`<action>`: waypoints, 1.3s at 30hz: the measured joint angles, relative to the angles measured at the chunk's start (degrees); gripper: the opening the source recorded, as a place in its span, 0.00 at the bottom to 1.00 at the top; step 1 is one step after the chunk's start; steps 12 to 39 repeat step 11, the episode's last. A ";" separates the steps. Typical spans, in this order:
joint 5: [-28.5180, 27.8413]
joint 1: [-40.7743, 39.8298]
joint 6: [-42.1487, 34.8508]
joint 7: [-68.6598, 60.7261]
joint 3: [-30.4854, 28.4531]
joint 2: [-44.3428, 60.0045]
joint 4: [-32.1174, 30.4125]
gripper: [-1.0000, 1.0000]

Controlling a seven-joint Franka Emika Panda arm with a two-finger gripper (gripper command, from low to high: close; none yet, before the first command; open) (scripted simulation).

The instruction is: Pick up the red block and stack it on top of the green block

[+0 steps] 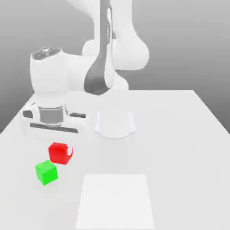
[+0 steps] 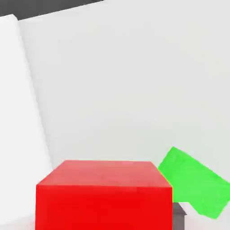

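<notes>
Right, the gripper has the red block clasped between its fingers, just beside the green block. So the grasp looks done; whether it's lifted, I can't tell. Carrying it over, stacking and letting go remain.

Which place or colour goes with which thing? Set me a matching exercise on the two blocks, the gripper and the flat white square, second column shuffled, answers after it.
Things
1. red block
2. green block
3. gripper
4. flat white square

Places and colours, as in the exterior view
A. to the right of both blocks
B. reaches down from above, at the red block
C. between the green block and the hand
D. bright green, the nearer of the two blocks to the bottom edge

Right pairs: 1-C, 2-D, 3-B, 4-A
</notes>
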 joint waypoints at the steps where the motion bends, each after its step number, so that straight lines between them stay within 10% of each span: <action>1: 0.58 -0.30 0.75 -0.10 -0.49 0.93 0.18 0.00; 7: 8.37 0.11 9.37 -5.31 0.08 10.43 0.70 0.00; 8: 10.08 -0.35 10.98 -6.52 0.88 12.21 0.74 1.00; 39: 10.08 -0.35 10.98 -6.52 0.88 12.21 0.74 1.00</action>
